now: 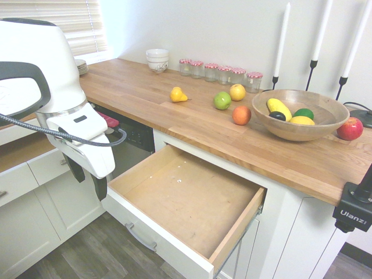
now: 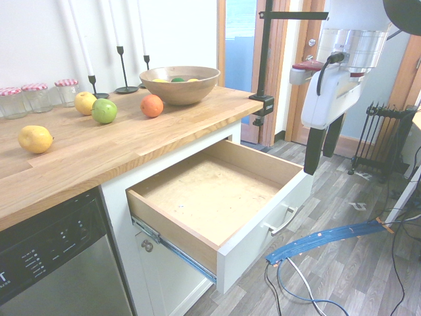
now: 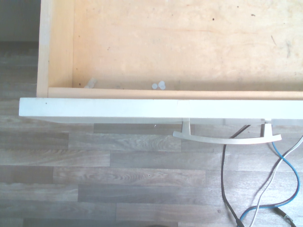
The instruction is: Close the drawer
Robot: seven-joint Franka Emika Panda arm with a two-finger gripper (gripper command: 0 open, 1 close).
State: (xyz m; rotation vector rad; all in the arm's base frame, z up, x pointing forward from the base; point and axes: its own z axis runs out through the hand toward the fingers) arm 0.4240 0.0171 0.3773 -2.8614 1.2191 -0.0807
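drawer (image 1: pixel 186 200) sticks way out under the wood counter (image 1: pixel 174 116), w/ nothing inside. gripper (image 1: pixel 87 178) hangs above, at 9 o'clock from drawer, not touching, fingers spread, holding nothing.

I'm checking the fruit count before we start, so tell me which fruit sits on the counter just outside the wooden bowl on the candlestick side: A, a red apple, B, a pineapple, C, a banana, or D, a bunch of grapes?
A: a red apple rests on the countertop right beside the wooden bowl, near the candlesticks.
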